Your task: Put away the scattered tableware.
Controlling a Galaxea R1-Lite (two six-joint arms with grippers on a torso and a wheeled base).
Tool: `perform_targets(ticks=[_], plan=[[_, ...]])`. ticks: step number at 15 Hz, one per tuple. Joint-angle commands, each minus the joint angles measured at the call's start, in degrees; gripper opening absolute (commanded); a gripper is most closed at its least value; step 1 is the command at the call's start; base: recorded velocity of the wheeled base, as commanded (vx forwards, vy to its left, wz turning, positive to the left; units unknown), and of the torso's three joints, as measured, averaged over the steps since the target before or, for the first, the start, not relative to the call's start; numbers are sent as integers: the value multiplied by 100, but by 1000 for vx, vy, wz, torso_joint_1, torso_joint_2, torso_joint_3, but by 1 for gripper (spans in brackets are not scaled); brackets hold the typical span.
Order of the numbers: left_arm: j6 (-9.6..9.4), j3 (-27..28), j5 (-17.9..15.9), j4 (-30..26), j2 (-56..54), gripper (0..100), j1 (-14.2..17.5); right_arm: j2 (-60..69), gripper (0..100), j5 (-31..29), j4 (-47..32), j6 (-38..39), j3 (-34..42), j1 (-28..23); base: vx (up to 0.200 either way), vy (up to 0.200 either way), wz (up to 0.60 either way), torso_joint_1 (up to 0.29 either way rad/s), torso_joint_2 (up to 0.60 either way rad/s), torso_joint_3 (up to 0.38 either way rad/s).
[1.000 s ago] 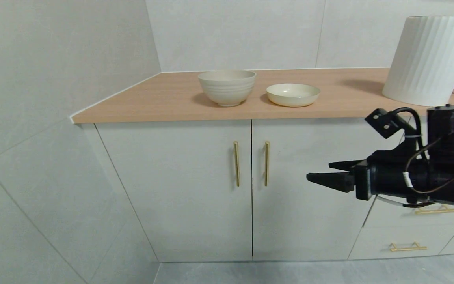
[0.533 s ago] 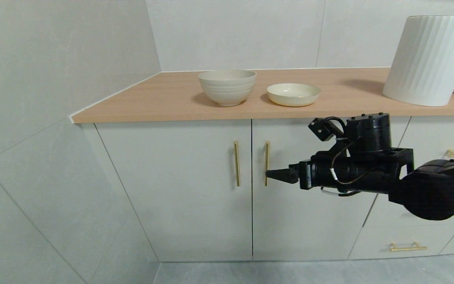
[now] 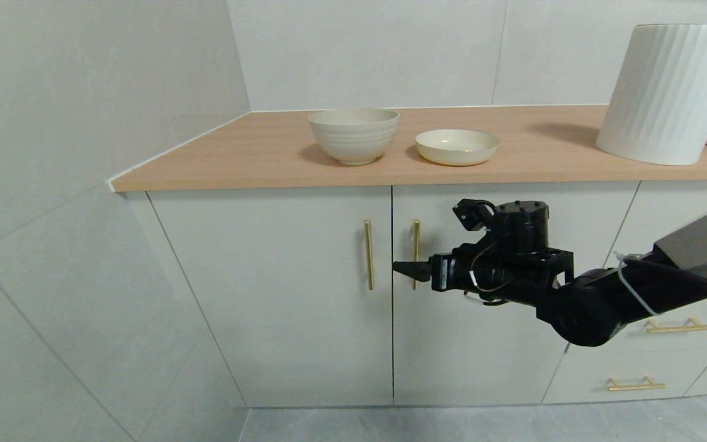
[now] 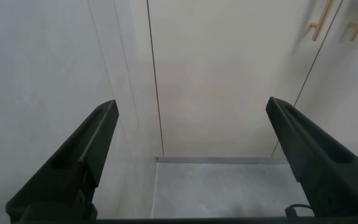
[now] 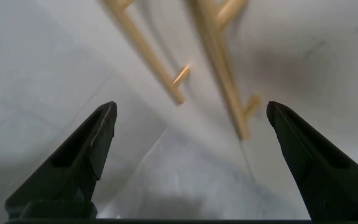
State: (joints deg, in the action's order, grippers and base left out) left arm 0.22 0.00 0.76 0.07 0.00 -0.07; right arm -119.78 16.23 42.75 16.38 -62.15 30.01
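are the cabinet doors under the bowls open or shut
Shut. Both cabinet doors sit flush, their edges meeting down the middle. The open right end effector is at the right handle.

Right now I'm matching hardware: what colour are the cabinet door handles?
Gold, like brass; the door handles show best in the head view.

The right arm (image 3: 580,307) is matte black with a rounded joint housing, a squat cylindrical drum topped with small screws, thin black cables and white ties, and a grey upper segment. The right tool (image 3: 404,268) and left tool (image 4: 191,165) share dark, tapered wedge-shaped fingers
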Motion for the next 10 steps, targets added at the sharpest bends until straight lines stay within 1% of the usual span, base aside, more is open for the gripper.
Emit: perform_targets(ticks=[1,3,8,10], plan=[[4,0,12,1,0,100,-1,-335,100,-32,260,32,-113,5,0,0,0,0,0,0],[4,9,4,1,0,100,-1,-405,100,-32,497,234,-113,5,0,0,0,0,0,0],[4,0,4,1,0,100,-1,-476,100,21,673,770,-201,31,0,0,0,0,0,0],[4,0,4,1,0,100,-1,-581,100,12,840,796,-201,128,0,0,0,0,0,0]])
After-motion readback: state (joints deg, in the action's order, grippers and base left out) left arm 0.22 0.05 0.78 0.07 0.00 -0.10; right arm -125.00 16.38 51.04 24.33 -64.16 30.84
